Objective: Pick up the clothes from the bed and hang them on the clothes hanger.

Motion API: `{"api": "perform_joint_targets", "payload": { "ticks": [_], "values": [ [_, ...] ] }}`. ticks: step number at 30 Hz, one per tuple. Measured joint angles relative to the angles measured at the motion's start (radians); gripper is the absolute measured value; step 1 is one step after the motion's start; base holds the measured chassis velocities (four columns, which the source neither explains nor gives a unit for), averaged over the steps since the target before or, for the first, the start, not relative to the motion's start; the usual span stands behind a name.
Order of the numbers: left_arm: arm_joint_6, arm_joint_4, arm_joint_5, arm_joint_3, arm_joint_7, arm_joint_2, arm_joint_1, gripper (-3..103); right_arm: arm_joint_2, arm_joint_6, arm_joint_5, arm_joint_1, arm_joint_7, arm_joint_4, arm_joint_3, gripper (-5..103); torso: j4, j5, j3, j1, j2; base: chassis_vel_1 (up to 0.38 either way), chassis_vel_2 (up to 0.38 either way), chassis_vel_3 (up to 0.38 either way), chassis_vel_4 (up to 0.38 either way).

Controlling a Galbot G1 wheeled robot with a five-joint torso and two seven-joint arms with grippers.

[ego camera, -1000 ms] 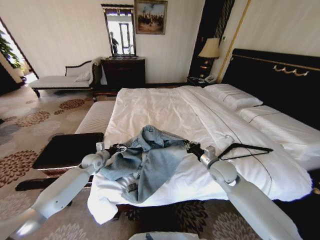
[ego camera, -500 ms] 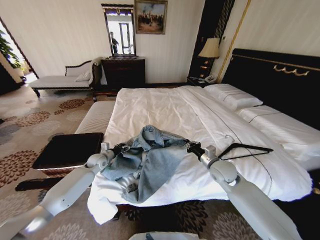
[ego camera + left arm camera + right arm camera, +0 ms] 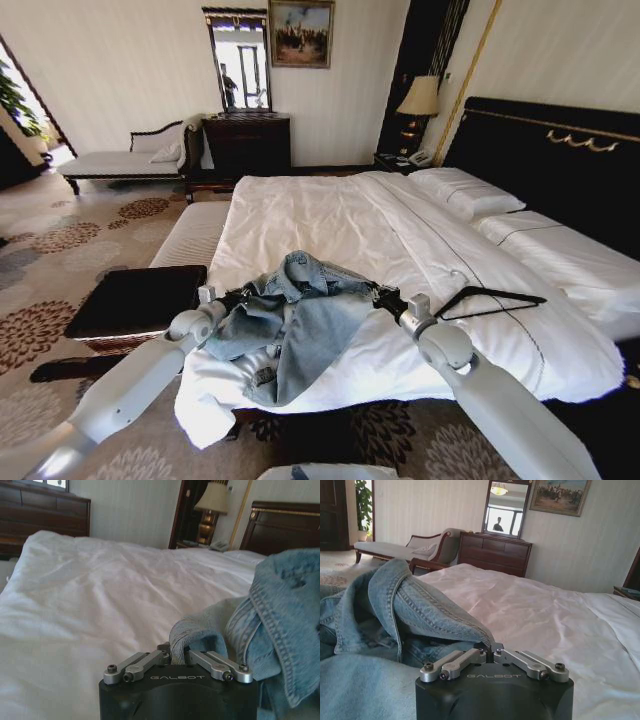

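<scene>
The light-blue washed denim jacket (image 3: 295, 310) lies bunched at the foot end of the wide white-sheeted bed (image 3: 330, 215), its lower half draped over the mattress edge toward six o'clock in the head view. Both arms are on it. The left gripper (image 3: 240, 297) sits at the jacket's nine o'clock side; the left wrist view shows its fingers (image 3: 165, 655) pressed in on a fold of denim. The right gripper (image 3: 383, 296) is at the jacket's three o'clock side, and the right wrist view shows its fingers (image 3: 494, 651) pinching a thick seamed edge, seemingly the collar or a hem.

The thin black triangular coat hanger (image 3: 490, 299) rests flat on the sheet just past the right gripper, toward three o'clock, apart from the jacket.

The step in hand looks like the pick-up: both grasps seem set, the garment already partly raised. The next move likely calls for lifting both sides evenly so the denim spreads open, then finding the shoulders for the hanger.
</scene>
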Motion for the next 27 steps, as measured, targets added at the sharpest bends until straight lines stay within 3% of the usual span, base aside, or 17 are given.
{"api": "perform_joint_targets", "payload": {
  "ticks": [4, 6, 8, 10, 13, 17, 18, 22, 27],
  "values": [
    [0.009, -0.081, -0.072, -0.029, -0.038, 0.035, -0.045, 4, -0.025, -0.033, 0.111, 0.070, 0.031, 0.031, 0.003, 2, 0.0001, -0.0003, 0.000, 0.000, 0.000, 0.000, 0.000, 0.000, 0.000],
    [0.021, -0.121, -0.134, -0.040, -0.067, 0.065, -0.116, 4, -0.046, -0.062, 0.227, 0.159, 0.067, 0.038, -0.008, 2, 0.0002, -0.0004, 0.000, 0.000, 0.000, 0.000, 0.000, 0.000, 0.000],
    [0.024, -0.126, -0.149, -0.040, -0.073, 0.071, -0.134, 4, -0.050, -0.068, 0.252, 0.180, 0.075, 0.038, -0.012, 2, 0.0002, -0.0003, 0.000, 0.000, 0.000, 0.000, 0.000, 0.000, 0.000],
    [0.037, -0.137, -0.217, -0.022, -0.096, 0.097, -0.253, 4, -0.068, -0.095, 0.361, 0.314, 0.116, 0.021, -0.044, 2, 0.0001, -0.0002, 0.000, 0.000, 0.000, 0.000, 0.000, 0.000, 0.000],
    [0.046, -0.130, -0.254, 0.003, -0.108, 0.107, -0.344, 4, -0.074, -0.105, 0.408, 0.415, 0.138, -0.011, -0.080, 2, 0.0003, -0.0005, 0.000, 0.000, 0.000, 0.000, 0.000, 0.000, 0.000],
    [0.059, -0.076, -0.318, 0.096, -0.125, 0.112, -0.552, 4, -0.057, -0.124, 0.529, 0.685, 0.195, -0.116, -0.209, 2, 0.0000, -0.0003, 0.000, 0.000, 0.000, 0.000, 0.000, 0.000, 0.000],
    [0.059, -0.076, -0.318, 0.096, -0.125, 0.112, -0.552, 4, -0.057, -0.124, 0.529, 0.685, 0.195, -0.116, -0.209, 2, 0.0000, -0.0003, 0.000, 0.000, 0.000, 0.000, 0.000, 0.000, 0.000],
    [0.070, -0.016, -0.376, 0.185, -0.145, 0.100, -0.740, 4, -0.015, -0.127, 0.601, 0.946, 0.217, -0.247, -0.338, 2, 0.0005, -0.0009, 0.000, 0.000, 0.000, 0.000, 0.000, 0.000, 0.000],
    [0.074, 0.033, -0.407, 0.252, -0.165, 0.077, -0.873, 4, 0.010, -0.127, 0.622, 1.063, 0.219, -0.344, -0.392, 2, 0.0006, -0.0004, 0.000, 0.000, 0.000, 0.000, 0.000, 0.000, 0.000]
  ]
}}
